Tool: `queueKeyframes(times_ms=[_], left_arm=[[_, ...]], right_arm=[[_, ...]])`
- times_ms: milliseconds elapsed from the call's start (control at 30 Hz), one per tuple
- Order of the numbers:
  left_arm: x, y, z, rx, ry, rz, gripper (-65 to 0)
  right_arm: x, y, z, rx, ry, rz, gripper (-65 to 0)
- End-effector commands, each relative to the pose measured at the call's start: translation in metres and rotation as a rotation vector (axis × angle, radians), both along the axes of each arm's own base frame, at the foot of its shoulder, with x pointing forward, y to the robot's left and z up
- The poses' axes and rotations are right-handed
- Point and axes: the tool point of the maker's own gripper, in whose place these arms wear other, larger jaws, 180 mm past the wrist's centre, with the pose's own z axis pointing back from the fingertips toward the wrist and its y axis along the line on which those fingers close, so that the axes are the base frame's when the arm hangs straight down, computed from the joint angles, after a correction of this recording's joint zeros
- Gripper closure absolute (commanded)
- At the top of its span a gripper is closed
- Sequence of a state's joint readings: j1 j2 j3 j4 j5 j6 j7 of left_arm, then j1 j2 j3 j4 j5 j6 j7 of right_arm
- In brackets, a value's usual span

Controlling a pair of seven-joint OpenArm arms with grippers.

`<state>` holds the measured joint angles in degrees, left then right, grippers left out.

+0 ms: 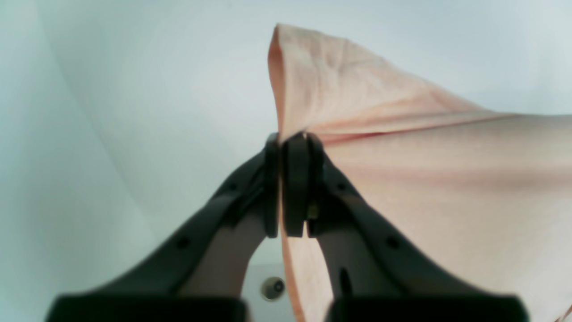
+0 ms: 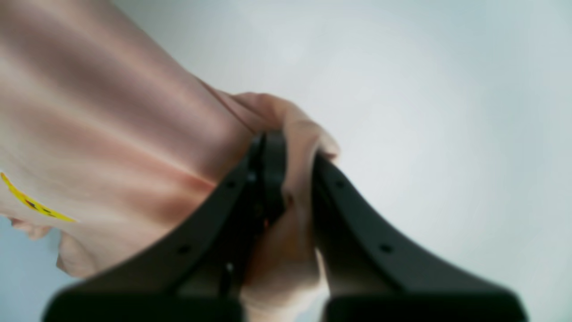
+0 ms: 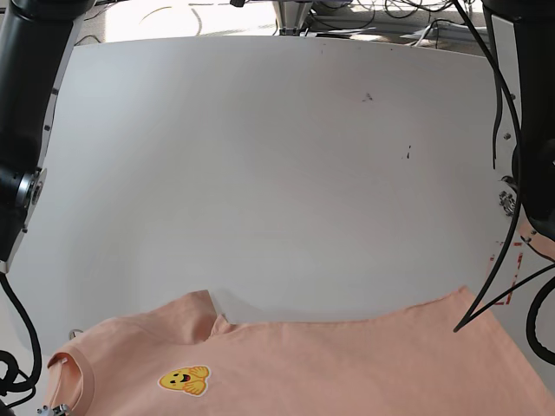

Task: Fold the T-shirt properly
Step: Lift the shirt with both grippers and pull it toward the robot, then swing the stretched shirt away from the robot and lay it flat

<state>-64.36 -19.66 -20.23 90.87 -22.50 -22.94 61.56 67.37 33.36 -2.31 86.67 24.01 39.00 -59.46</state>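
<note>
The salmon-pink T-shirt (image 3: 347, 364) is at the bottom of the base view, spread wide, with its yellow smiling-face emblem (image 3: 184, 380) and ribbed collar (image 3: 74, 373) at the lower left. In the left wrist view my left gripper (image 1: 290, 138) is shut on an edge of the T-shirt (image 1: 402, 179), and the cloth stretches away to the right with a flap standing up above the fingertips. In the right wrist view my right gripper (image 2: 292, 143) is shut on a bunched fold of the T-shirt (image 2: 111, 134); the emblem (image 2: 31, 201) shows at the left. Neither gripper shows in the base view.
The white table (image 3: 277, 173) stretches away beyond the shirt. Black arm links stand at the left edge (image 3: 26, 104) and right edge (image 3: 529, 130). Black cables (image 3: 494, 286) hang at the right near red marks (image 3: 512, 256). More wires lie along the far edge.
</note>
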Motion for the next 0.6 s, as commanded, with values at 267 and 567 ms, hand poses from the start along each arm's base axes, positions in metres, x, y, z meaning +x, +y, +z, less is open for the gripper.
queueKeyframes(times_ms=[267, 567], left_arm=[[-0.018, 0.013, -0.053, -0.06, 0.022, -0.012, 0.0], [-0.041, 0.014, -0.149, -0.094, 0.176, -0.022, 0.0]], right_arm=[[-0.028, -0.019, -0.072, 0.034, 0.045, -0.047, -0.2], [-0.062, -0.015, -0.177, 0.123, 0.197, -0.063, -0.2]])
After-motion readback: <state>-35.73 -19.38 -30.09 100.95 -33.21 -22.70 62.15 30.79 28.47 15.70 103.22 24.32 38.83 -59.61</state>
